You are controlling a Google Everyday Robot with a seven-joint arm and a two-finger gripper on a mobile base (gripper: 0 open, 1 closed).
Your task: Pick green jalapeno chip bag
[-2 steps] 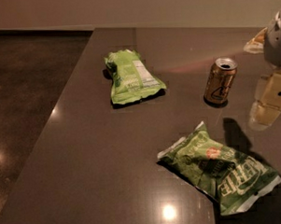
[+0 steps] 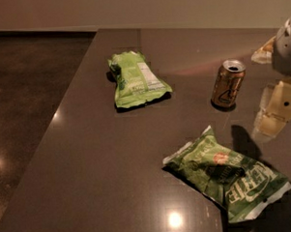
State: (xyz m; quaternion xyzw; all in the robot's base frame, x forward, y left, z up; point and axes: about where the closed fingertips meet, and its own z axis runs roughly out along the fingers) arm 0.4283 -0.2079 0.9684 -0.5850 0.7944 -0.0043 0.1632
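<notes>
The green jalapeno chip bag (image 2: 228, 178) lies flat on the dark table (image 2: 108, 158) at the lower right. It is dark green and crinkled, with white "KETTLE" lettering and a small orange-red emblem. My gripper (image 2: 275, 113) hangs at the right edge of the view, above the table and up and to the right of the bag, apart from it. It holds nothing that I can see. Its shadow falls just above the bag.
A smaller lime-green bag (image 2: 136, 79) with a white nutrition label lies at the upper middle. A brown drink can (image 2: 227, 84) stands upright between that bag and my gripper. The table's left edge runs diagonally, with dark floor (image 2: 23, 94) beyond.
My gripper has dropped slightly lower at the right edge. The bags and the can have not moved.
</notes>
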